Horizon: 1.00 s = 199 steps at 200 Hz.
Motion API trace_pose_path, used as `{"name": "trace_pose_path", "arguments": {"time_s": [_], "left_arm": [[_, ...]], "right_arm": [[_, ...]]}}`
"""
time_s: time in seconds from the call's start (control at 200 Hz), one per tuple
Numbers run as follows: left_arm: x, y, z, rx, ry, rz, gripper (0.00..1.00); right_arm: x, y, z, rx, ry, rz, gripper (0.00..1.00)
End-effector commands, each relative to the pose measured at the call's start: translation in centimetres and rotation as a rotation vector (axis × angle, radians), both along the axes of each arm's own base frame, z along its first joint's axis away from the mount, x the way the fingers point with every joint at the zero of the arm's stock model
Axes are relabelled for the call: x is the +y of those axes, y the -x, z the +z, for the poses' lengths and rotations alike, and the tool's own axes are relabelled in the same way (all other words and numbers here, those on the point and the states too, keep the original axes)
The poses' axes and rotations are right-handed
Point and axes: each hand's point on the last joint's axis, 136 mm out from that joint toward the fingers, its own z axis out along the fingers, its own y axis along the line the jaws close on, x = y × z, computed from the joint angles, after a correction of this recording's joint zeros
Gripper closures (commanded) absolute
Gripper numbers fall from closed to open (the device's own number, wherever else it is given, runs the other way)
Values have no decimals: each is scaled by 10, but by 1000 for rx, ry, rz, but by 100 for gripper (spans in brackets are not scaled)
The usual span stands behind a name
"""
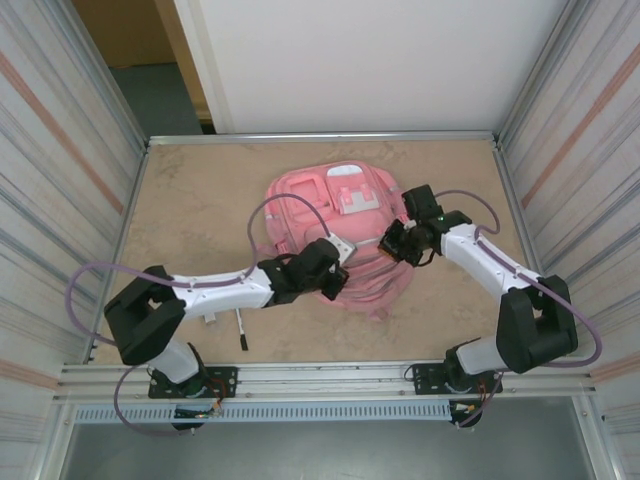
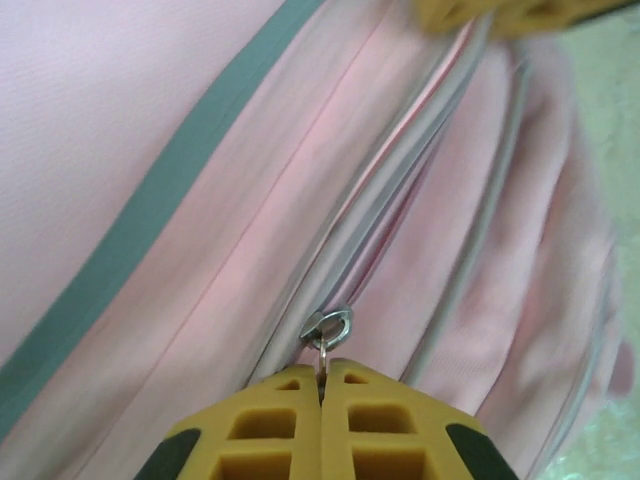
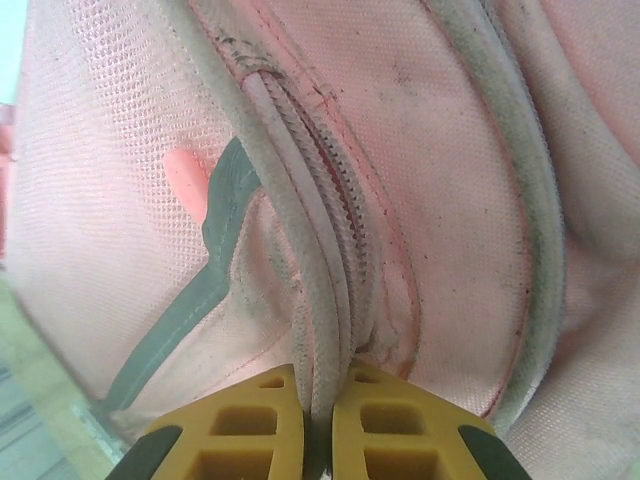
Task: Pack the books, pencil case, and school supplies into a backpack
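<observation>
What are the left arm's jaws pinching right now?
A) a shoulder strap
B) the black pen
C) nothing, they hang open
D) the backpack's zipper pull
D: in the left wrist view the left jaws stand shut on the small metal zipper pull of the pink backpack.

You have no writing, label, brand or number to read here. The pale patch point(image 1: 349, 195) on the backpack point(image 1: 300, 200) is too small for you to make out any print.
</observation>
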Motion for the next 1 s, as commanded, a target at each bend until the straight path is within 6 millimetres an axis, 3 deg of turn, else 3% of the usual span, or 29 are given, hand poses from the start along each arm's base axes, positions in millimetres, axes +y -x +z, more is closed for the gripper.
{"name": "trace_pose_path", "arguments": {"time_s": [0.0, 0.09, 0.205, 0.391, 0.516, 0.626, 0.797, 0.992], "left_arm": [[76, -23, -21, 18, -157, 158, 100], [104, -34, -18, 21, -147, 233, 100], [123, -45, -11, 2, -127, 277, 100], [98, -41, -14, 9, -65, 114, 100], [104, -51, -24, -4, -144, 140, 100], [107, -63, -19, -24, -155, 162, 100], [125, -85, -18, -122, -159, 257, 100], [150, -105, -27, -118, -210, 381, 96]], "right_arm": [[-13, -19, 9, -48, -2, 76, 99], [-16, -24, 10, -33, -21, 118, 99], [-20, -32, 6, -47, -31, 160, 99], [-32, -53, 1, -95, -44, 212, 95], [-29, -62, 13, -128, -60, 230, 91], [-22, -65, 22, -170, -78, 292, 93], [-38, -65, 11, -167, 23, 300, 91], [-34, -65, 10, -177, 5, 326, 94]]}}
